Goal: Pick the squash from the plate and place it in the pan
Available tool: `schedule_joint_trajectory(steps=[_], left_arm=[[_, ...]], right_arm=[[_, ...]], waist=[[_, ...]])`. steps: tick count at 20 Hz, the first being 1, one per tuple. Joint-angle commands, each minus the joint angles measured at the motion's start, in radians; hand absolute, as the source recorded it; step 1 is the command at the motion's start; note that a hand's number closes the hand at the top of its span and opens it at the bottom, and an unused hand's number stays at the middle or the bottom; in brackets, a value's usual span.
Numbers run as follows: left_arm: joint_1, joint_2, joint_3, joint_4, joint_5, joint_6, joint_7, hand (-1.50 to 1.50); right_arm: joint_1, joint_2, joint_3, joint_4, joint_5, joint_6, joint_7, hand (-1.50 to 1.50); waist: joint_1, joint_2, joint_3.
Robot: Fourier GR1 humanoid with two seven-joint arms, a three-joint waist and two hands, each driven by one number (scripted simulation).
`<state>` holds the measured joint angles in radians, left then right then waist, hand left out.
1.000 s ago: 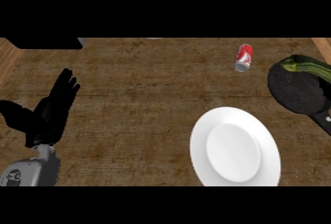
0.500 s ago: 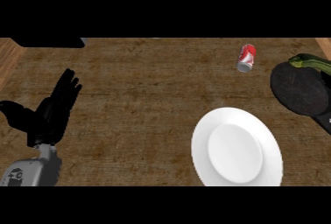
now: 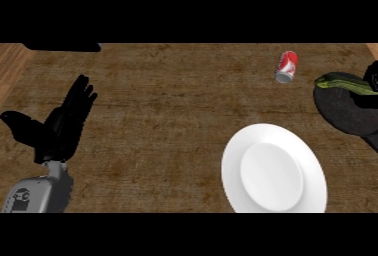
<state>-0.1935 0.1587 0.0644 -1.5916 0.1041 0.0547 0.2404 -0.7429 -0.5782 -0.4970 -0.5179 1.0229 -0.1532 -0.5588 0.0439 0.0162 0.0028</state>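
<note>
While your left hand [image 3: 63,122] stays open and idle at the left, the squash [image 3: 338,81] has dipped lower over the pan's [image 3: 347,115] far rim, well off the bare plate [image 3: 275,172]. Your right hand [image 3: 371,75] barely shows beside it, so I cannot tell its hold. The placing looks nearly done.

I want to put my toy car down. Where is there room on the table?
Bare brown counter lies between the black left hand and the round white plate, which is bare too. Crowded at right: red drink can, black pan, green squash.
</note>
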Motion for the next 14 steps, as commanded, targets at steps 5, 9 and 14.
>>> schedule_joint_trajectory(steps=[5, 9, 14], left_arm=[[-0.002, 0.015, 0.030, 0.038, 0.034, -0.038, -0.030, 0.00], [-0.027, 0.000, 0.002, -0.015, -0.003, 0.010, 0.038, 0.00], [-0.008, -0.009, 0.000, -0.026, 0.003, 0.006, 0.025, 0.00]], right_arm=[[-0.034, -0.038, -0.056, 0.258, -0.015, 0.026, 0.076, -1.50], [-0.059, -0.109, -0.070, 0.308, -0.035, 0.098, -0.008, -1.50], [-0.053, -0.104, -0.206, 0.315, -0.187, 0.134, -0.132, -1.50]], waist=[[0.012, 0.010, 0.001], [0.013, 0.007, 0.003], [0.006, 0.005, 0.005]])
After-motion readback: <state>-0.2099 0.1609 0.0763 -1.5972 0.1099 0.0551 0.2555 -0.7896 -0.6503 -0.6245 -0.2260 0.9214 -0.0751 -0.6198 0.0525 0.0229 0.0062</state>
